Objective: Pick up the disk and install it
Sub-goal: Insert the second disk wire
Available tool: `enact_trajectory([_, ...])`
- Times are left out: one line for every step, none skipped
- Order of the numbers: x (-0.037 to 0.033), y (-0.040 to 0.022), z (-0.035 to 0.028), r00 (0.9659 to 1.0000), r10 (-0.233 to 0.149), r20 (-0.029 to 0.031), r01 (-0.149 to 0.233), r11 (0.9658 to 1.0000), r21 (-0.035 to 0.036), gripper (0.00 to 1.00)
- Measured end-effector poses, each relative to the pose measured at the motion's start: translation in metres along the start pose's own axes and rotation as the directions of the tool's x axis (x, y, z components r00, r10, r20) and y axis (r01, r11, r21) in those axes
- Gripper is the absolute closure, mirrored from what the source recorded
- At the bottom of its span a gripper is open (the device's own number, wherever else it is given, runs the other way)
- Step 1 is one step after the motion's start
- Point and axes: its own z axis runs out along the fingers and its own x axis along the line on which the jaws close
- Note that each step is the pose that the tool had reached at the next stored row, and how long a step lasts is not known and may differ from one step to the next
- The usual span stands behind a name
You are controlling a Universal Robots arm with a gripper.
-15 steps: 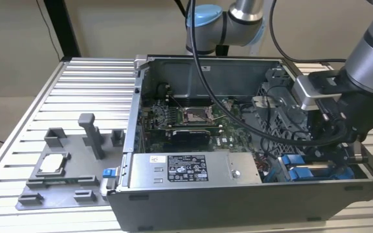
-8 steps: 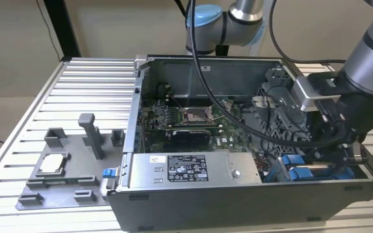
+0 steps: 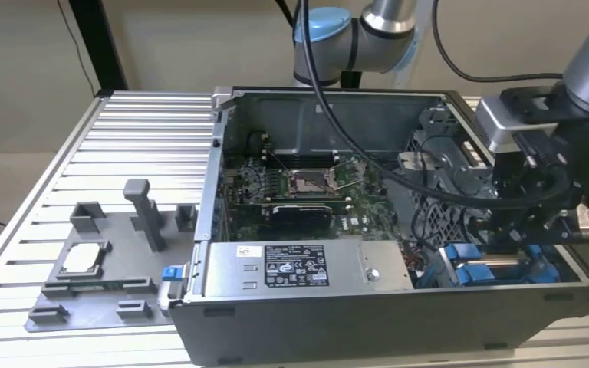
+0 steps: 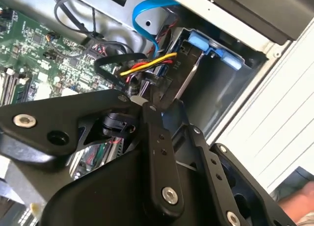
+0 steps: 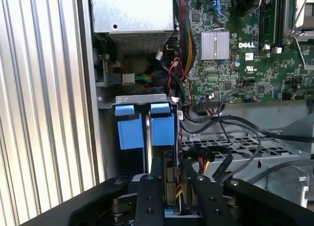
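Note:
The disk stands on edge in the drive bay at the front corner of the open computer case, on the exterior view's right. Its two bright blue frame tabs flank a thin silver edge. In the exterior view the blue frame shows low in the bay. My gripper hangs just above that bay, close to the tabs and apart from them. Its black fingers stand wide apart, and through the gap I see only cables. In the exterior view the gripper sits inside the case wall.
Red, yellow and black cables run beside the bay. The green motherboard and the grey power supply box fill the case. A grey fixture plate holding a small silver chip lies on the slatted table on the exterior view's left.

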Motion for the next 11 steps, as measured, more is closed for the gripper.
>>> enact_trajectory([-0.0004, -0.0003, -0.0045, 1.0000, 0.000, 0.0000, 0.000, 1.0000, 0.0000, 0.00])
enact_trajectory([-0.0007, -0.0006, -0.0090, 1.0000, 0.000, -0.0001, 0.000, 1.0000, 0.0000, 0.00])
enact_trajectory([-0.0011, -0.0009, -0.0134, 1.0000, 0.000, 0.0001, 0.000, 1.0000, 0.0000, 0.00])
enact_trajectory([-0.0015, -0.0012, -0.0176, 1.0000, 0.000, -0.0001, 0.000, 1.0000, 0.0000, 0.00])
enact_trajectory([-0.0016, -0.0014, -0.0195, 1.0000, 0.000, -0.0002, 0.000, 1.0000, 0.0000, 0.00])
enact_trajectory([-0.0016, -0.0014, -0.0197, 1.0000, 0.000, 0.0000, 0.000, 1.0000, 0.0000, 0.00])
enact_trajectory([-0.0016, -0.0014, -0.0196, 1.0000, 0.000, 0.0001, 0.000, 1.0000, 0.0000, 0.00])
enact_trajectory([-0.0017, -0.0014, -0.0198, 1.0000, 0.000, -0.0001, 0.000, 1.0000, 0.0000, 0.00])
enact_trajectory([-0.0016, -0.0014, -0.0198, 1.0000, 0.000, -0.0001, 0.000, 1.0000, 0.0000, 0.00])
enact_trajectory([-0.0016, -0.0014, -0.0198, 1.0000, 0.000, -0.0001, 0.000, 1.0000, 0.0000, 0.00])
enact_trajectory([-0.0017, -0.0014, -0.0199, 1.0000, 0.000, -0.0001, 0.000, 1.0000, 0.0000, 0.00])
